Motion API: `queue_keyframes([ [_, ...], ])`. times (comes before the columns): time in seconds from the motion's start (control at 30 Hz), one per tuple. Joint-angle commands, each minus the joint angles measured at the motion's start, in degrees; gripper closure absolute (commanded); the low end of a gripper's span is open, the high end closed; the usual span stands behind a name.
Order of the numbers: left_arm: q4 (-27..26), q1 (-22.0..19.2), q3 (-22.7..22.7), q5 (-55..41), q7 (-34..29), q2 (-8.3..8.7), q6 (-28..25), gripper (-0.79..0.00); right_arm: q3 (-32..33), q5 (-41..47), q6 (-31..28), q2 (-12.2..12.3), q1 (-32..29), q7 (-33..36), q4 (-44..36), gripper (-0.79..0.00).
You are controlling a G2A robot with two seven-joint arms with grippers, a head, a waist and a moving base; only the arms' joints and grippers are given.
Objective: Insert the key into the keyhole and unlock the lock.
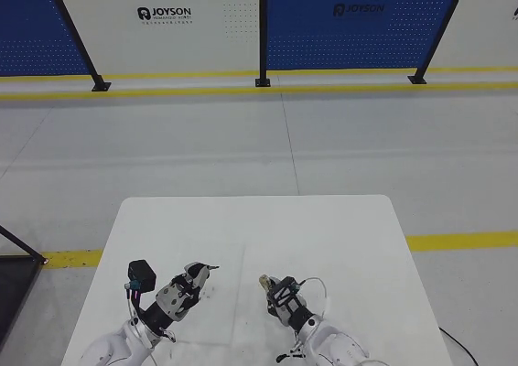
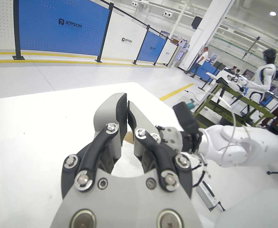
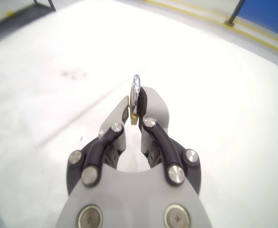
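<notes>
Lock (image 3: 133, 113) pinched in right gripper (image 3: 135, 95), perhaps upright

White arms (image 2: 227, 141), grey black-padded fingers (image 3: 156, 105)

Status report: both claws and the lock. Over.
Left claw shut, what it pinches too small to tell. Right claw shut on lock. Claws apart over white table, near half.

The lock (image 3: 134, 105) is brass-gold with a silver shackle (image 3: 136, 83); the table (image 1: 332, 238) is plain white.
</notes>
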Motion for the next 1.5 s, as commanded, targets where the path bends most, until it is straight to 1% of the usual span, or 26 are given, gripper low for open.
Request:
queue_keyframes([
  [0.0,0.05,-0.44,0.38,-1.33,0.32,-0.05,-0.1,0.0,2.9,6.65,-5.33,0.45,-0.74,-2.38,-1.3,0.0],
  [0.13,0.93,-0.72,1.09,-5.38,2.01,-0.06,-3.75,0.0,6.82,19.46,-18.77,1.16,-1.05,-5.14,-1.21,0.0],
  [0.23,1.81,-1.07,2.18,-8.83,3.43,-0.08,-8.04,0.0,7.51,27.37,-27.43,1.3,-0.24,-6.29,0.19,0.0],
  [0.33,3.1,-1.68,3.65,-12.07,4.36,-0.14,-12.19,0.0,7.28,32.45,-33.12,1.25,1.02,-6.9,1.82,0.0],
  [0.43,4.82,-2.64,5.37,-14.45,3.95,-0.16,-15.87,0.0,6.92,35.41,-38.16,1.22,2.17,-7.35,3.04,0.0],
  [0.5,5.08,-2.77,5.51,-14.64,3.73,-0.15,-16.07,0.0,7.39,34.03,-39.02,1.37,2.91,-6.74,3.08,0.0],
  [1.0,5.08,-2.77,5.51,-14.64,3.73,-0.15,-16.07,0.0,7.39,34.03,-39.02,1.37,2.91,-6.74,3.08,0.0],
  [1.07,4.92,-3.01,5.78,-15.35,4.23,-0.25,-15.13,0.0,6.61,36.57,-39.64,1.23,2.63,-6.9,2.68,0.0],
  [1.17,5.85,-3.54,7.69,-17.87,6.56,-0.66,-15.08,0.0,5.83,39.84,-40.79,0.93,2.65,-8.78,2.74,0.0],
  [1.3,9.15,-5.03,11.09,-22.94,9.96,-1.28,-19.18,0.0,3.67,42.95,-43.28,0.27,2.68,-12.19,4.09,0.0],
  [1.47,12.25,-7.61,15.9,-25.33,13.27,-2.2,-19.37,0.0,0.68,48.33,-48.63,-0.63,4.14,-14.21,7.3,0.0],
])
